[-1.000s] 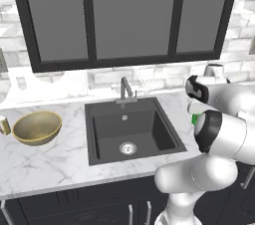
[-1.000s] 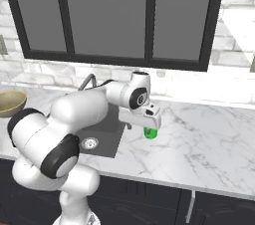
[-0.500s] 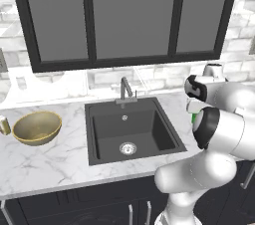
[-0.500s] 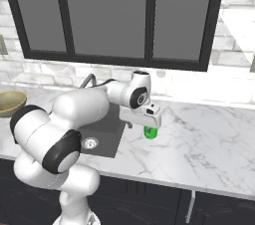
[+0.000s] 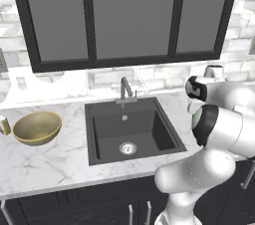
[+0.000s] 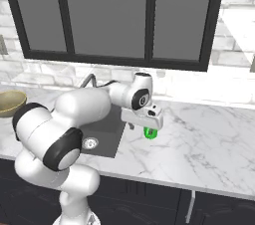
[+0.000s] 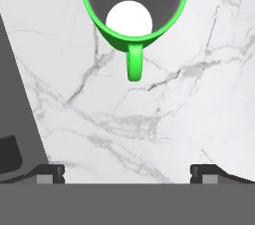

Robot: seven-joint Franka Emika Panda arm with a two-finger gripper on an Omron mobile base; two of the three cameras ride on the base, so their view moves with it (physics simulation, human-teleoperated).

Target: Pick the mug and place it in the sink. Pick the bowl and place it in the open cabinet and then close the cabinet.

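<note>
The small green mug (image 6: 151,133) stands upright on the marble counter just right of the black sink (image 5: 132,129). My gripper (image 6: 142,128) hangs low right beside it and points down at the counter. In the hand view the mug (image 7: 129,17) is seen from above at the top, its handle towards my gripper (image 7: 129,171). The jaws stand open with bare counter between them. The olive-gold bowl (image 5: 37,128) sits on the counter far left of the sink. The cabinet is out of view.
A grey faucet (image 5: 125,92) rises behind the sink. A small brass cylinder (image 5: 4,124) stands left of the bowl. A black-framed window with grey panes is above. The marble counter (image 6: 209,139) stretches right of the mug. The sink's edge (image 7: 15,119) shows beside the left fingertip.
The arm's elbow has shifted slightly. The gripper stays open by the mug, and the mug and bowl have not moved.
</note>
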